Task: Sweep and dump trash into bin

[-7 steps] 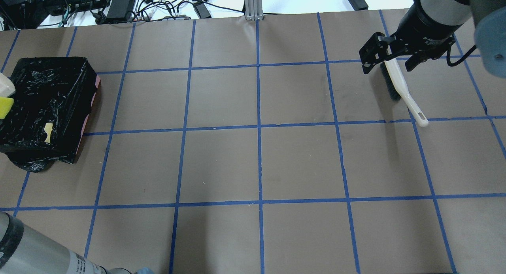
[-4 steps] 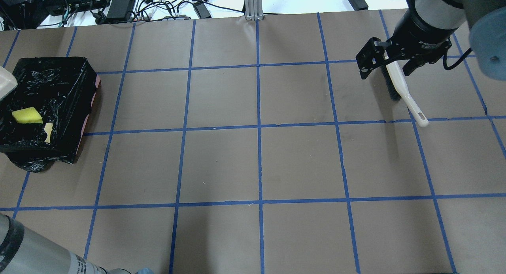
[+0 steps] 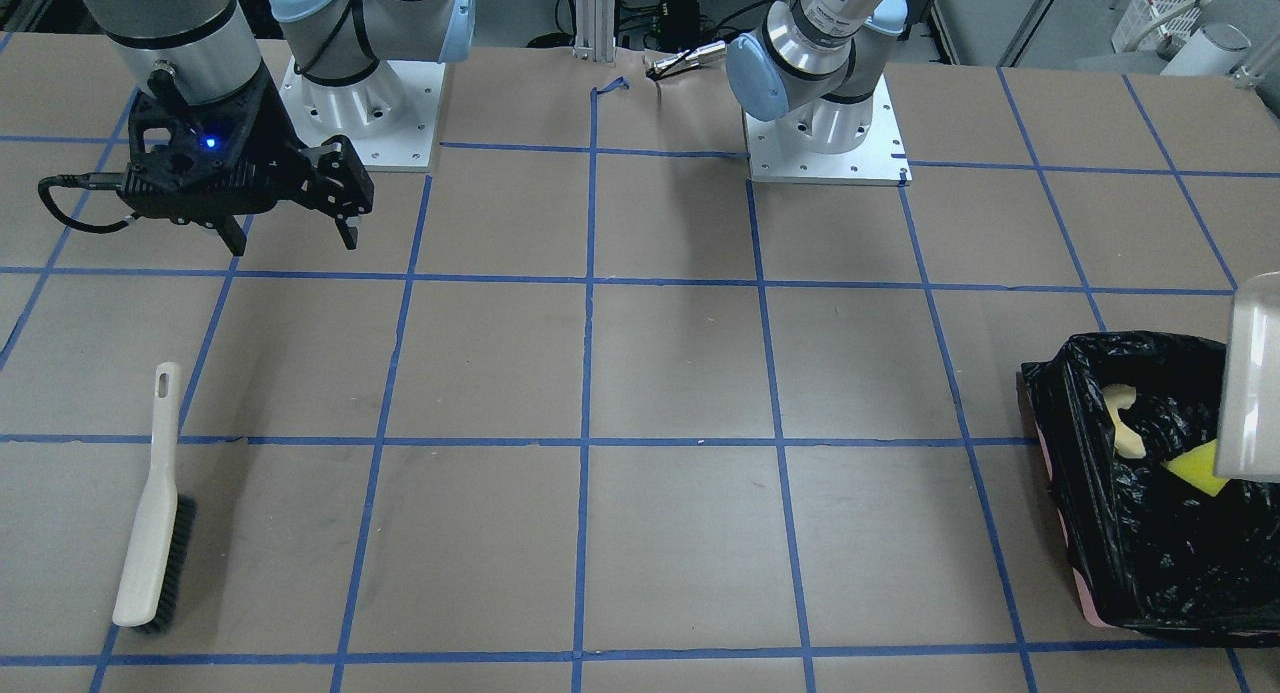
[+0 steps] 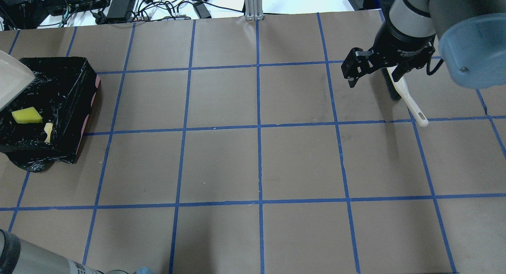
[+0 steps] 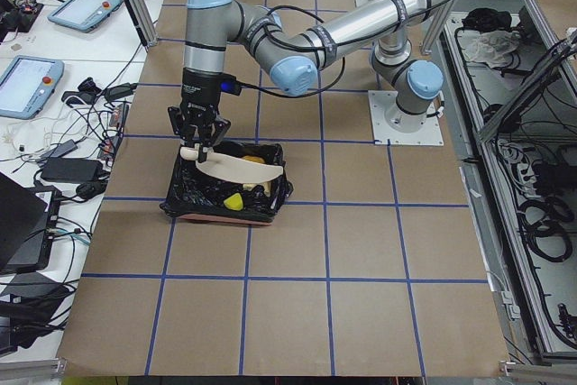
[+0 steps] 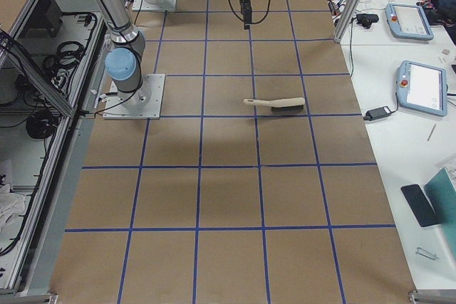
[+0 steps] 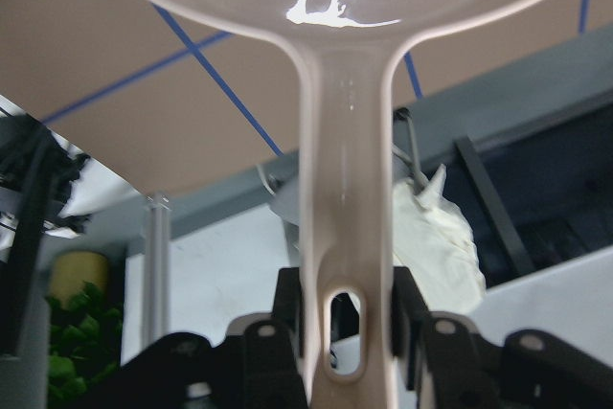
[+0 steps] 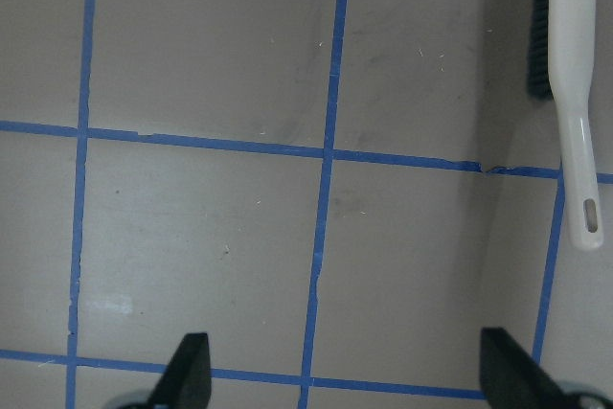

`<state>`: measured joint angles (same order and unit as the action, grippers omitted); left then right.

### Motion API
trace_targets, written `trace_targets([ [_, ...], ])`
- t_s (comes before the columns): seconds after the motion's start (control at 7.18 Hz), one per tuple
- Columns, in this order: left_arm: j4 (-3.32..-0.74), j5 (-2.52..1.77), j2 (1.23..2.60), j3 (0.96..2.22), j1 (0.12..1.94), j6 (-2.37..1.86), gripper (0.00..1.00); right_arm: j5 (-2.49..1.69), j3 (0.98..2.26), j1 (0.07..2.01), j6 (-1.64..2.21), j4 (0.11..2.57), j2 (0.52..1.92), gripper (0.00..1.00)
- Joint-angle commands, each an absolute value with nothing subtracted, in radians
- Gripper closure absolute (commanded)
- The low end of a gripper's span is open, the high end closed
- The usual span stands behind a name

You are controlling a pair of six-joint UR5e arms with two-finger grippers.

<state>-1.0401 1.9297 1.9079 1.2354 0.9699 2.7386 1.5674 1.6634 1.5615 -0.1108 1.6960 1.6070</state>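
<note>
The yellow sponge wedge and curved tan bread piece lie inside the black-lined bin at the counter's left end, just under the beige dustpan, whose handle the left hand clamps, while the right hand hangs spread open and empty near the brush at far right.

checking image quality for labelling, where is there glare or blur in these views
Left wrist view: white glare patch on the beige plastic dustpan, background behind it soft. Overhead view: white glints speckle the crinkly black bag-lined bin. Right wrist view: sharp, with a faint shadow beside the beige dark-bristled brush.
</note>
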Motion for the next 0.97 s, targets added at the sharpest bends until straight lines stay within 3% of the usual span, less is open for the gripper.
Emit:
trace_targets([
  [0.0,-1.254,1.646,1.867,1.235,0.957,2.648,0.95,1.572,1.664,1.563,-0.109,1.697,1.606,0.0],
  [0.42,-1.399,1.485,1.874,1.247,1.035,2.411,0.94,1.572,1.667,1.563,-0.11,1.686,1.606,0.0],
  [0.84,-1.385,1.482,1.922,1.36,1.167,2.209,0.93,1.574,1.667,1.563,-0.115,1.684,1.606,0.0],
])
